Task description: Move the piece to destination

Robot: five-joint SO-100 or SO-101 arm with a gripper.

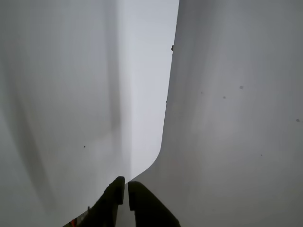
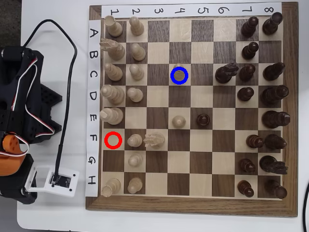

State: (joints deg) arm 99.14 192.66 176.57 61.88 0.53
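I find the piece (image 2: 179, 73) upright inside the destination (image 2: 187, 76), well right in the overhead view of my off-board gripper (image 1: 127, 194), fingers together, empty.

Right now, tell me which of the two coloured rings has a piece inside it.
The blue ring, row C column 4: a pale piece stands inside it. The red ring encloses bare board.
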